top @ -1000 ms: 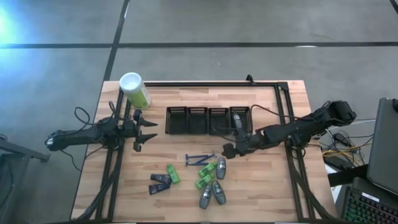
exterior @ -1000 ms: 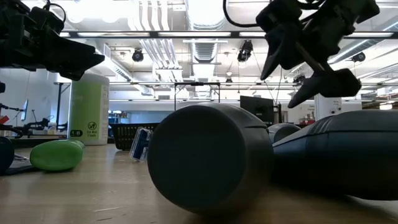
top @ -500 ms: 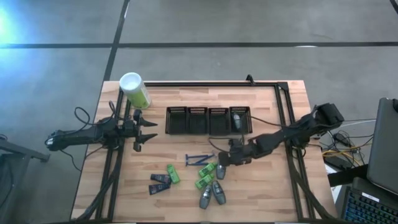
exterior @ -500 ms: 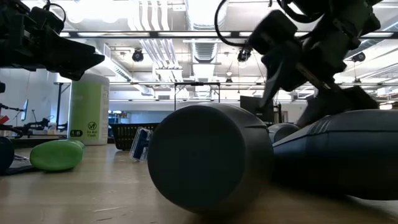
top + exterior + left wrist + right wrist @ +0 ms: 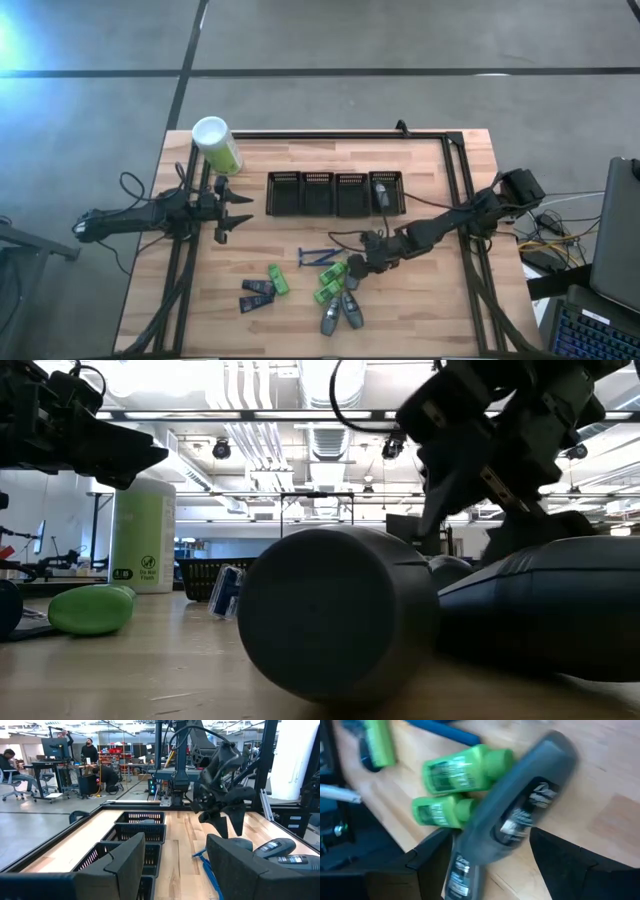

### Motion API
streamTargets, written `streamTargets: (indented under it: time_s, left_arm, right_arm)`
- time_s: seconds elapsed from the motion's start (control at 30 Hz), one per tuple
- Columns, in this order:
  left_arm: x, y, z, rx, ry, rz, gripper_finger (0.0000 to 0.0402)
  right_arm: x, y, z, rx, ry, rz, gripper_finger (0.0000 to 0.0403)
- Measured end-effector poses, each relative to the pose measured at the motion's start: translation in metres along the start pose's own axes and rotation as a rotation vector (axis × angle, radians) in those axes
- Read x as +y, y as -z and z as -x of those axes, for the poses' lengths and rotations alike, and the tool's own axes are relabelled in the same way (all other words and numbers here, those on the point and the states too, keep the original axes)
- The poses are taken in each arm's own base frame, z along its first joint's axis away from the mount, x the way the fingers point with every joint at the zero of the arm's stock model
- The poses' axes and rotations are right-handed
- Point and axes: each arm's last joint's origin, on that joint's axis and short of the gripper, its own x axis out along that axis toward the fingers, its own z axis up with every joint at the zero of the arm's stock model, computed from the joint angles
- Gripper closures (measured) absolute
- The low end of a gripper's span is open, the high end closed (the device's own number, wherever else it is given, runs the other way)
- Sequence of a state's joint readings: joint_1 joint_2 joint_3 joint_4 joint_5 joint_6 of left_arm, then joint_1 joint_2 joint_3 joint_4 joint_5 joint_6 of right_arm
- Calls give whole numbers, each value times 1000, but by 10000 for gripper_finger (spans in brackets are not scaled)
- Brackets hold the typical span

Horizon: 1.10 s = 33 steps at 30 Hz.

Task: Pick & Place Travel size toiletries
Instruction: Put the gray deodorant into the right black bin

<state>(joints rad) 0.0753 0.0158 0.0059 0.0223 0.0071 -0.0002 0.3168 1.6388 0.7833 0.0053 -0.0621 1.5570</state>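
One grey bottle point(image 5: 380, 191) already lies in the rightmost black mesh bin point(image 5: 387, 207) while the other toiletries remain scattered on the table point(image 5: 440, 310), where the right gripper point(image 5: 356, 268) straddles another grey bottle point(image 5: 520, 815) with fingers spread, not yet clamped, the left gripper point(image 5: 236, 208) waiting open near the green canister point(image 5: 217, 145).

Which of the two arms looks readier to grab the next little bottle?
The right. Its gripper hangs open right over a grey bottle in the pile, fingers on either side. The left gripper waits open near the table's left edge, away from the toiletries.
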Motion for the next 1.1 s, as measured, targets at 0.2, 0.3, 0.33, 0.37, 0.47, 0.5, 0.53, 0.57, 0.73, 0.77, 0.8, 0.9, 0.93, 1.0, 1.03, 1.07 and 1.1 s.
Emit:
streamTargets:
  time_s: [0.2, 0.3, 0.33, 0.37, 0.47, 0.5, 0.53, 0.57, 0.73, 0.77, 0.8, 0.9, 0.93, 1.0, 1.03, 1.07, 1.1]
  left_arm:
    - [0, 0, 0, 0, 0, 0, 183]
    - [0, 0, 0, 0, 0, 0, 184]
    - [0, 0, 0, 0, 0, 0, 183]
    - [0, 0, 0, 0, 0, 0, 184]
    - [0, 0, 0, 0, 0, 0, 183]
    - [0, 0, 0, 0, 0, 0, 184]
    - [0, 0, 0, 0, 0, 0, 184]
    - [0, 0, 0, 0, 0, 0, 183]
    - [0, 0, 0, 0, 0, 0, 184]
    - [0, 0, 0, 0, 0, 0, 184]
    - [0, 0, 0, 0, 0, 0, 183]
    - [0, 0, 0, 0, 0, 0, 184]
    - [0, 0, 0, 0, 0, 0, 183]
    - [0, 0, 0, 0, 0, 0, 184]
    - [0, 0, 0, 0, 0, 0, 183]
    - [0, 0, 0, 0, 0, 0, 183]
    - [0, 0, 0, 0, 0, 0, 184]
  right_arm:
    - [7, 2, 12, 16, -50, 103, 115]
    - [8, 2, 13, 16, -52, 104, 106]
    - [8, 2, 13, 16, -51, 104, 102]
    - [8, 2, 13, 17, -52, 105, 99]
    - [7, 3, 12, 19, -47, 108, 91]
    - [7, 4, 12, 20, -47, 109, 89]
    - [7, 4, 12, 20, -49, 111, 87]
    - [7, 4, 12, 20, -50, 112, 85]
    - [7, 8, 11, 25, -48, 125, 73]
    - [7, 9, 11, 19, -47, 124, 69]
    - [7, 11, 11, 9, -45, 120, 65]
    - [7, 15, 11, -18, -44, 87, 52]
    - [7, 16, 11, -28, -44, 72, 47]
    - [7, 18, 11, -46, -44, 49, 40]
    - [7, 18, 11, -53, -44, 37, 37]
    - [7, 19, 11, -58, -44, 24, 35]
    - [7, 19, 11, -66, -44, 5, 34]
